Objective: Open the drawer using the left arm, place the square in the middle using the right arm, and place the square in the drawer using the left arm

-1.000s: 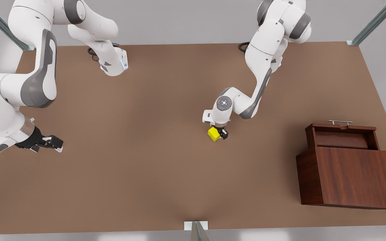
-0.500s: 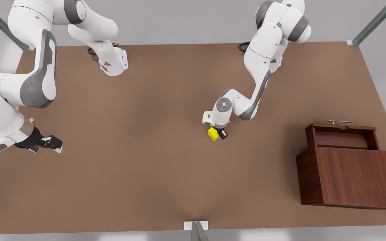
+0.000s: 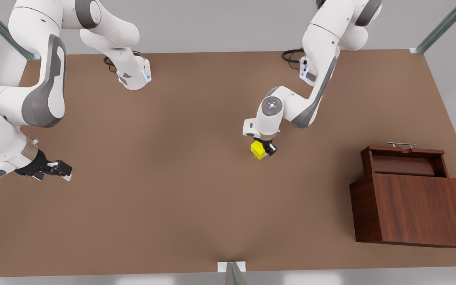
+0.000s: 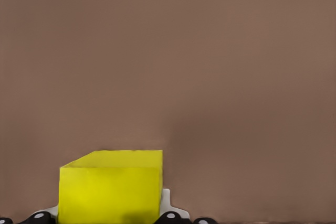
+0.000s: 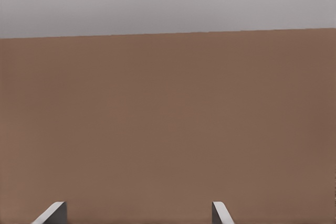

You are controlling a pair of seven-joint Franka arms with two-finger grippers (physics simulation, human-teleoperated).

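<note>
I see the left pincer (image 3: 264, 151), clenched on the square (image 3: 257, 149), has lifted it off the counter (image 3: 172, 178); next, the open drawer (image 3: 404, 165). The right pincer (image 3: 56, 169) waits, released.

Close up there's a yellow cube (image 4: 110, 186), clamped between the left gripper (image 4: 113, 217)'s fingers (image 4: 169, 212); only their black and white tips peek out, so contact looks likely but isn't fully clear. Behind it, plain brown tabletop (image 4: 210, 66).
</note>
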